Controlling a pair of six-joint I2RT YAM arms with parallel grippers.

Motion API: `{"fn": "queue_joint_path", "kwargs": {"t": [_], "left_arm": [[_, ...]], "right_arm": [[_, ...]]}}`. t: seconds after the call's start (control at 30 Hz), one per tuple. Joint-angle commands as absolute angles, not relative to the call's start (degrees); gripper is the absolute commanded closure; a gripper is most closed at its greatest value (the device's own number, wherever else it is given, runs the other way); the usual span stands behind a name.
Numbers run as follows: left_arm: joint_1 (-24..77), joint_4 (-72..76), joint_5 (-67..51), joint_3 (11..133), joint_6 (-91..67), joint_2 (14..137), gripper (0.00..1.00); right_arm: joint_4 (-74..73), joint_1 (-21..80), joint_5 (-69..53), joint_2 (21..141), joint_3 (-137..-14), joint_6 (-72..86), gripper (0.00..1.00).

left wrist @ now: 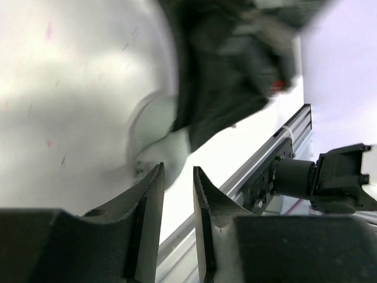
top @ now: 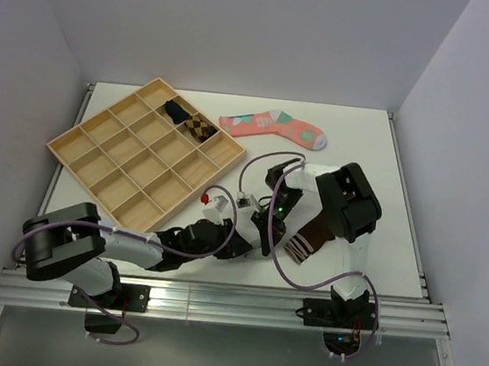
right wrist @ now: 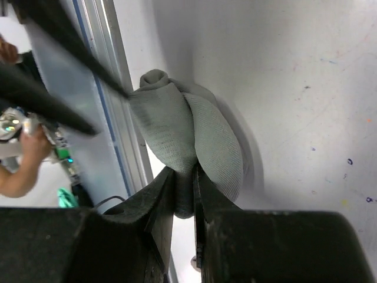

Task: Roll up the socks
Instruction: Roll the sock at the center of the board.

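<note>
Grey sock: the grey sock [right wrist: 197, 132] is lying in a loose roll on the white table [top: 354, 151], right by the near edge, beside the metal rail [top: 214, 299].
Right gripper: the right gripper [right wrist: 183, 175] is pinching the near end of the grey sock, its fingers pressing in on the fabric from both sides.
Left gripper: the left gripper [left wrist: 178, 172] is pointing towards the roll with its fingers standing slightly apart. Nothing is sitting between them. The view here is blurred.
Brown sock: the dark brown sock [top: 311, 237] is lying flat under the right arm, its white-striped cuff pointing towards the near edge.
Crowding: both wrists are meeting over the same spot near the front middle of the table. In the top view they are hiding the grey sock, and a purple cable [top: 304, 283] is looping around them.
Tray: a wooden tray [top: 104, 112] is sitting at the far left, close to the left gripper.
Tray contents: a dark rolled sock [top: 176, 111] and a checkered rolled sock [top: 199, 128] are resting in neighbouring compartments.
Pink sock: a pink patterned sock [top: 273, 126] is lying flat just beside the tray's right corner.
</note>
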State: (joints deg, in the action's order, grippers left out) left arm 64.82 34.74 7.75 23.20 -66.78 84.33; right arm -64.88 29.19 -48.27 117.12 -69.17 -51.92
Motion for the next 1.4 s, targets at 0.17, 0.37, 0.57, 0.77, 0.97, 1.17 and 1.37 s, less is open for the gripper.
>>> {"fn": "queue_joint_path", "kwargs": {"t": [0.17, 0.37, 0.57, 0.77, 0.97, 1.17, 1.37], "left_arm": [[66.8, 37.1, 7.1, 27.6, -36.5, 83.2, 0.69], [66.3, 34.1, 0.8, 33.0, -28.0, 88.9, 0.64], [65.0, 31.9, -1.9, 36.1, -26.2, 93.9, 0.63], [64.4, 30.3, -1.9, 37.2, -24.9, 96.1, 0.62], [64.0, 28.9, -3.6, 37.9, -24.6, 97.6, 0.63], [62.3, 31.1, -6.8, 35.4, -28.0, 98.3, 0.74], [62.1, 31.1, -10.5, 34.5, -32.1, 99.5, 0.97]], "right_arm": [[-63.2, 28.6, -41.5, 121.2, -71.2, -50.3, 0.85], [-63.3, 28.3, -40.1, 122.3, -72.2, -49.7, 0.85], [-63.7, 28.0, -39.7, 122.9, -72.6, -50.1, 0.85], [-63.7, 28.0, -39.6, 122.7, -72.2, -50.0, 0.85], [-63.5, 27.9, -39.4, 122.4, -72.0, -50.0, 0.85], [-61.1, 27.7, -39.7, 120.3, -70.9, -49.0, 0.85], [-55.9, 27.6, -39.9, 116.4, -68.5, -46.5, 0.80]]}}
